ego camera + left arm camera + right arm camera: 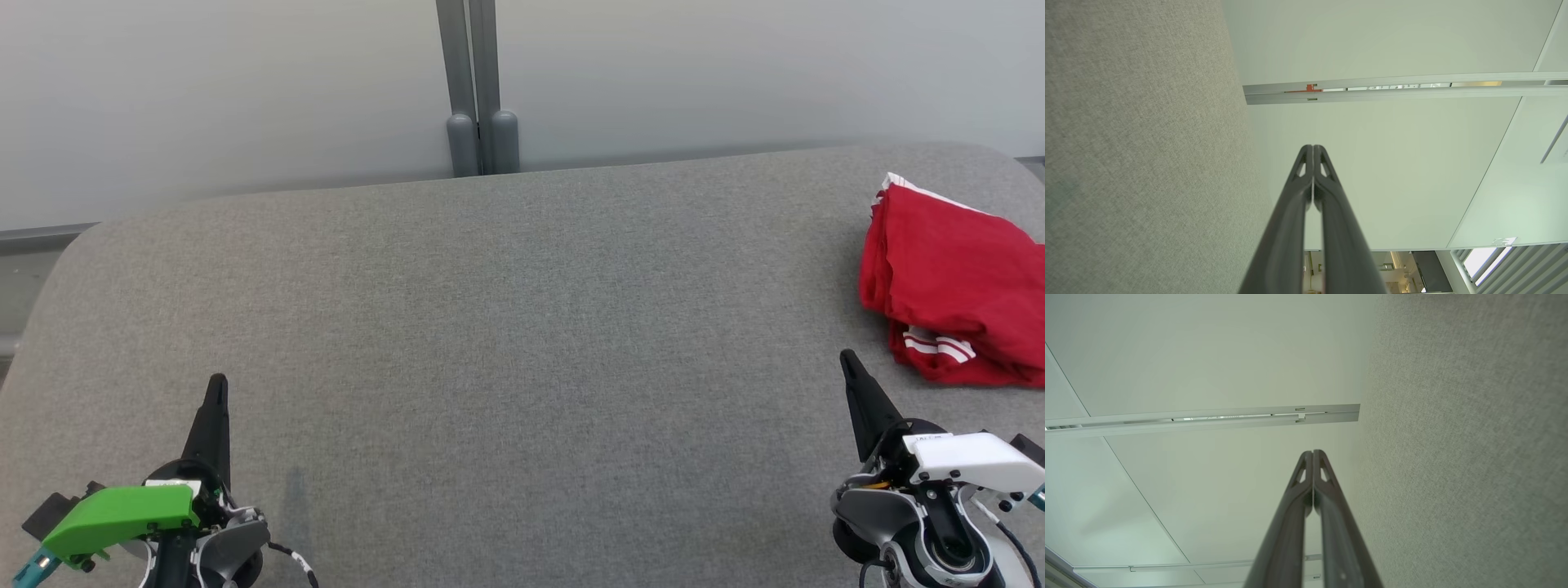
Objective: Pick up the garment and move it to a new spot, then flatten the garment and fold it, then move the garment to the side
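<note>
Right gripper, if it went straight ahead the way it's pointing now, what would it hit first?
Probably the pale wall behind the gray cushion. The right gripper, shut, points past the red garment, which lies off to its right. Its wrist view shows wall ahead, though depth is unclear.

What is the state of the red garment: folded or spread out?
Folded: the red garment lies in a compact bundle with stacked layers showing along its left edge.

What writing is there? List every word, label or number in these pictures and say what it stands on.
Nothing is legible.
White cover of the right gripper: tiny marking, too small to read.
Pale sign on the glass partition, left wrist view: blurred.
Red garment: white stripes, no lettering.
</note>
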Available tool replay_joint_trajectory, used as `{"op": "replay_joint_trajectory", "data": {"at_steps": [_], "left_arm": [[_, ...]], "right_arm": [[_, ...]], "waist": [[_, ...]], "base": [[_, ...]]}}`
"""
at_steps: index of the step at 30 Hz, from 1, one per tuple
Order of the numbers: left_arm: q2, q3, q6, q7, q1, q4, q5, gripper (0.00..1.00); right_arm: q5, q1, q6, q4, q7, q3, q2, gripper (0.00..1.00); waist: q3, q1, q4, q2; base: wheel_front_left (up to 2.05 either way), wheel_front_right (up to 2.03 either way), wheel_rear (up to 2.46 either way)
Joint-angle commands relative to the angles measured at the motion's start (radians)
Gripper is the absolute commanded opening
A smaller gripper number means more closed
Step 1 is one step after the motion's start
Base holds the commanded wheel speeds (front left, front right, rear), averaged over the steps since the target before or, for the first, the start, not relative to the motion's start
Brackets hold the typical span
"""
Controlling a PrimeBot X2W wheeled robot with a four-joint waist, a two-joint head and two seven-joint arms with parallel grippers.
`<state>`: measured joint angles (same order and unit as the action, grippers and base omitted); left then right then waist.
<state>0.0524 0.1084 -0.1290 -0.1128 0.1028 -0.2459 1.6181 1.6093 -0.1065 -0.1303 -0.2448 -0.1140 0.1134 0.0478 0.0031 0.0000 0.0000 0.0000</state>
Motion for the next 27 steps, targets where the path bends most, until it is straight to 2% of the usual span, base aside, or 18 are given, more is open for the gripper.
{"op": "replay_joint_trajectory", "data": {"at_steps": [1,27], "left_arm": [[0.002,0.004,-0.003,0.000,0.012,0.002,-0.004,0.00],[0.001,0.006,-0.003,-0.002,0.013,0.002,-0.005,0.00]], "right_arm": [[0.007,-0.006,-0.001,-0.002,-0.004,0.001,0.005,0.00],[0.007,-0.006,-0.001,-0.002,-0.004,0.001,0.005,0.00]], "waist": [[0.000,0.0000,0.000,0.0000],[0.000,0.0000,0.000,0.0000]], "base": [[0.00,0.00,0.00],[0.00,0.00,0.00]]}}
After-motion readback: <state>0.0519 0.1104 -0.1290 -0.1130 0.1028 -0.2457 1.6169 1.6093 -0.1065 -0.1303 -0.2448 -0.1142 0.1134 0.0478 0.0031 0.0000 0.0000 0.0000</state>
